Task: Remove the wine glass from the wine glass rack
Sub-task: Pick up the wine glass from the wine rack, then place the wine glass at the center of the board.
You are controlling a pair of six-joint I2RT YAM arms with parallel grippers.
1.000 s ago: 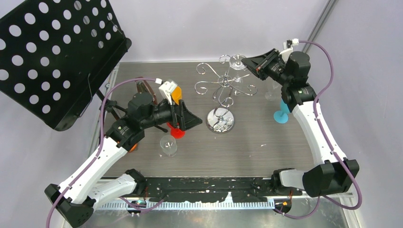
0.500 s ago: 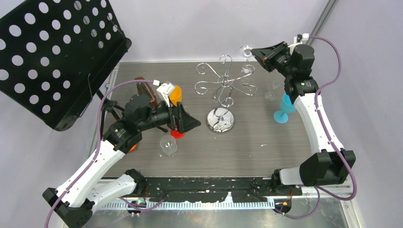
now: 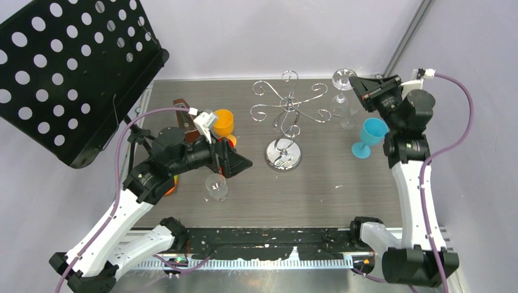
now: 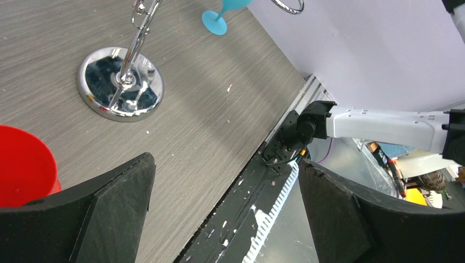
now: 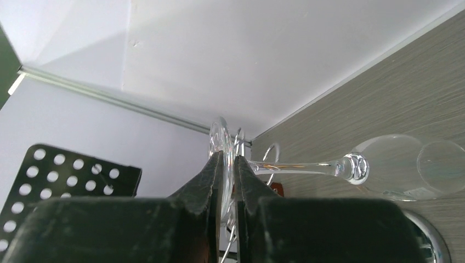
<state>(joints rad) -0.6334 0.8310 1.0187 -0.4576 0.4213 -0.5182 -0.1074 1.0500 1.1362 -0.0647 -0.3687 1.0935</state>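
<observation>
Here, the right gripper [image 5: 228, 161] is clamped on the thin foot of the wine glass [image 5: 384, 164]. The glass hangs bowl-down just beside the right-hand scrolls of the rack [image 3: 287, 113] and looks free of them, above the far right corner of the counter [image 3: 342, 195]. The left gripper [image 4: 226, 175] gapes wide and holds nothing, well above the counter near a red cup [image 4: 22, 164] and the rack's mirrored base [image 4: 120, 82]. To finish cleanly, the right arm would do best to draw the glass straight away from the wire before lowering it. It should keep the pinch firm on so slim a foot and steer wide of the blue goblet [image 3: 368, 135] standing near. The counter is grey wood grain, flecked with white. Lilac walls close it in, and a black perforated panel [image 3: 61, 67] leans at the back left.
</observation>
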